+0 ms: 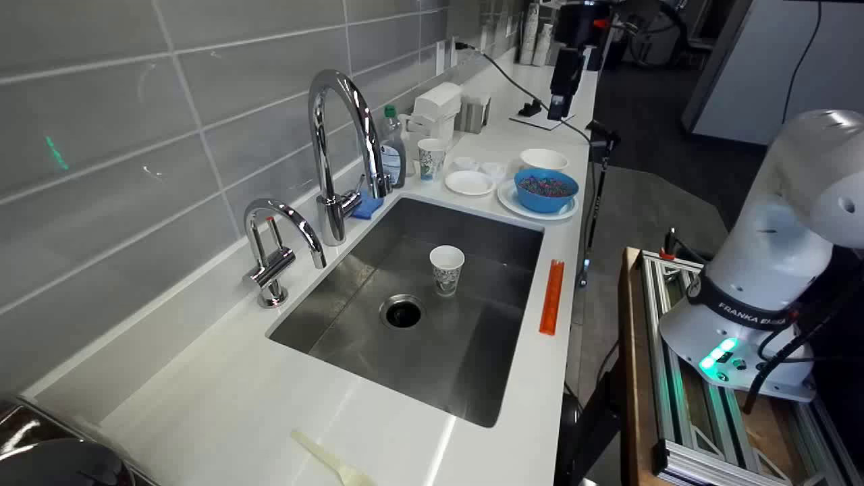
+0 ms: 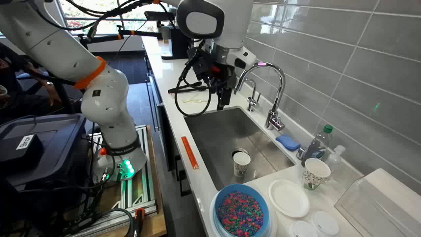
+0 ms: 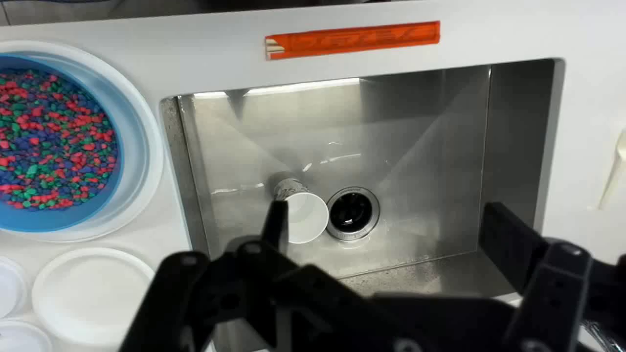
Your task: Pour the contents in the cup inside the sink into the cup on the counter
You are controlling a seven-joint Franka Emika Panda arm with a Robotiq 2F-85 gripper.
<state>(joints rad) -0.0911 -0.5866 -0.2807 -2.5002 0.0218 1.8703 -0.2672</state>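
The cup inside the sink [image 1: 447, 275] is white with a dark leaf pattern. It stands upright in the steel sink [image 1: 418, 364], beside the drain; it also shows in an exterior view [image 2: 241, 165] and the wrist view [image 3: 308, 218]. Its inside looks white; I cannot tell its contents. The cup on the counter [image 1: 430, 160], similarly patterned, stands upright near the soap bottles; it also shows in an exterior view [image 2: 315, 173] but not in the wrist view. My gripper [image 3: 393, 227] is open and empty, raised above the sink; its left finger overlaps the sink cup's rim in view.
A blue bowl [image 1: 545, 202] of coloured pebbles sits on a white plate by the sink. An orange chopstick packet [image 1: 552, 297] lies on the counter [image 1: 351, 391] edge. A tall chrome tap [image 1: 320, 135] and a smaller tap [image 1: 266, 266] rise along the wall side.
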